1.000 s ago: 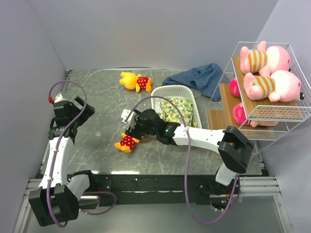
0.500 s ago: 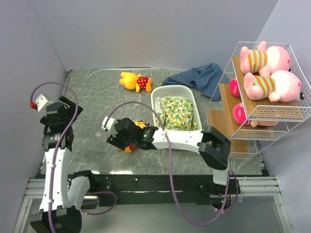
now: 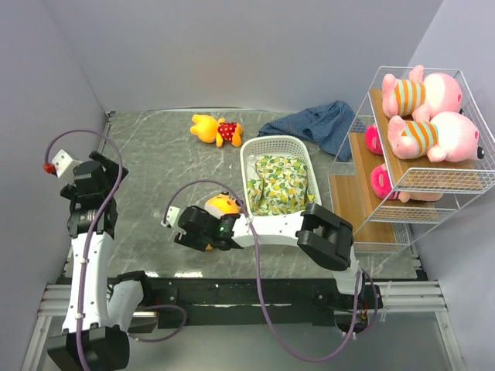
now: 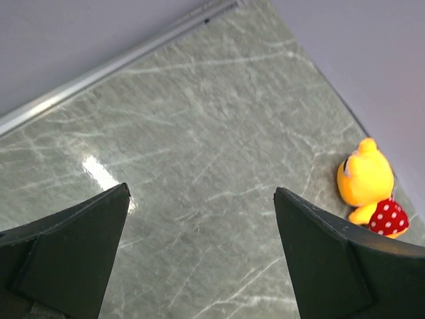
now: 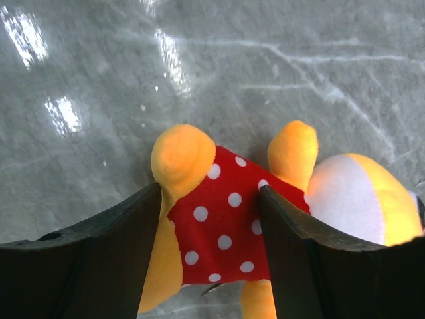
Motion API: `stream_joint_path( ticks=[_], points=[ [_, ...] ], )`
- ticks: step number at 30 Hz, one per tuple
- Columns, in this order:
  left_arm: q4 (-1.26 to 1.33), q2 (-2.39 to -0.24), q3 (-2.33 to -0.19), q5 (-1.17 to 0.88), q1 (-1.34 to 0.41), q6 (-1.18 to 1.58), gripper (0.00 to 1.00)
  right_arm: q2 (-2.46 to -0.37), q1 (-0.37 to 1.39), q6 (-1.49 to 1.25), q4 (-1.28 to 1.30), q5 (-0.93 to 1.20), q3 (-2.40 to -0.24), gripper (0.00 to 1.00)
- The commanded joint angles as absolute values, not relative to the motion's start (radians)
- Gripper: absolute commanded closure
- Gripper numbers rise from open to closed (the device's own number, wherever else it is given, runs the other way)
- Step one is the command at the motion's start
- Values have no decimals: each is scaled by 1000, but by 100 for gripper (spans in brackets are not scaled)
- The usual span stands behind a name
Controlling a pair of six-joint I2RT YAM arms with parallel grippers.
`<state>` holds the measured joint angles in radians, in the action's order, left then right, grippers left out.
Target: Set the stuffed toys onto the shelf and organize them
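Note:
A yellow bear in a red dotted shirt (image 5: 226, 229) lies on the grey marble table; its head (image 3: 223, 205) shows beside the right wrist. My right gripper (image 5: 209, 193) (image 3: 203, 232) is down over it, both fingers still part open around its body. A second yellow bear (image 3: 216, 129) (image 4: 364, 183) lies at the back of the table. My left gripper (image 4: 199, 193) (image 3: 107, 166) hangs open and empty over the left side. On the shelf (image 3: 433, 182) at the right lie two pink pigs (image 3: 421, 94) (image 3: 433, 135), with pink dolls (image 3: 380, 183) on the lower tier.
A white slotted basket (image 3: 255, 147) holding a lemon-print cloth (image 3: 280, 182) stands mid-table, just right of the right gripper. Blue fabric (image 3: 317, 124) lies behind it near the shelf. Grey walls close in the left and back.
The right arm has swung left and toward the near edge, and its jaws have narrowed over the bear. The left arm drew back toward the left wall.

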<state>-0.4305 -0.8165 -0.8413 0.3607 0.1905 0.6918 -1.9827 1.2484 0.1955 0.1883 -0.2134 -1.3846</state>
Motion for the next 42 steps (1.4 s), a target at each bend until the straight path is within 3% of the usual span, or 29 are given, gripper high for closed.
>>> stream_joint_path(
  ticks=[1, 10, 13, 14, 17, 20, 34, 42],
  points=[
    [-396, -847, -841, 311, 192, 678, 4, -1956, 1258, 215, 199, -241, -1339, 32],
    [-387, -873, -839, 292, 192, 673, 4, -1973, 1287, 203, 155, -333, -1284, 33],
    [-390, -888, -844, 287, 192, 672, 4, -1971, 1287, 206, 149, -340, -1282, 47],
    [-391, -896, -844, 279, 193, 672, 4, -1965, 1292, 209, 146, -341, -1282, 62],
    [-384, -902, -841, 240, 192, 666, 3, -1908, 1290, 221, 141, -289, -1273, 86],
    [-356, -890, -833, 172, 190, 631, 4, -1832, 1289, 204, 176, -236, -1295, 100],
    [-276, -844, -792, -182, 190, 566, 3, -1585, 1270, 166, 429, -242, -1462, 100],
    [-253, -789, -724, -277, 190, 548, 4, -1537, 1259, 75, 655, -255, -1529, 100]
  ],
)
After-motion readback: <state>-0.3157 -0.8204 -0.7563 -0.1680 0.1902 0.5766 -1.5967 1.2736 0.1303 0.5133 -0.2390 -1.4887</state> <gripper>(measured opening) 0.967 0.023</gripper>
